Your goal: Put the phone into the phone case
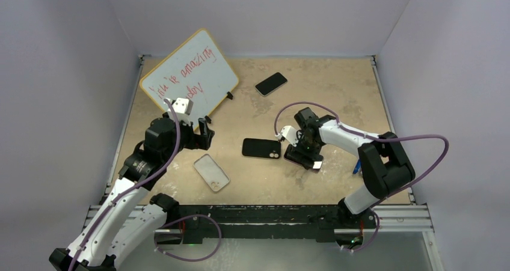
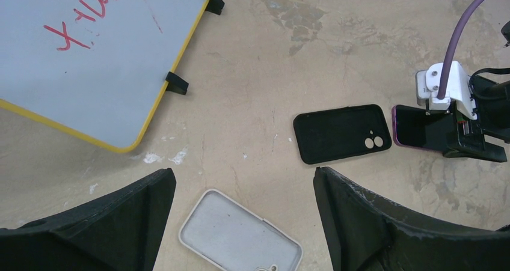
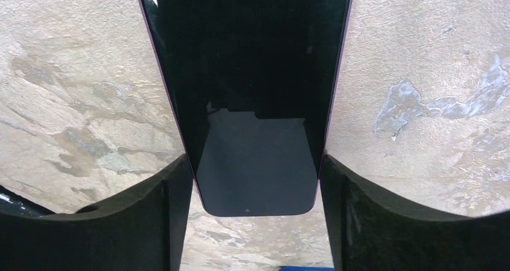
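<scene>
Clamping phone (image 3: pixel 246 60), right hand (image 3: pixel 255 181), phone top cropped

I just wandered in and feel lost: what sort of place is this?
Probably a robotics lab's test booth: plain walls box in a worn tabletop, the left arm and right arm are bolted to a rail, and the right gripper holds a phone.

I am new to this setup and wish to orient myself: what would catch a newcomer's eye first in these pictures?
First, the yellow-framed whiteboard with red writing, at the far left of the table. Next, the right pincer gripping a dark-screened phone by its long edges, right of centre. The whitish phone case lies near the front left, close to the open left pincer.
</scene>
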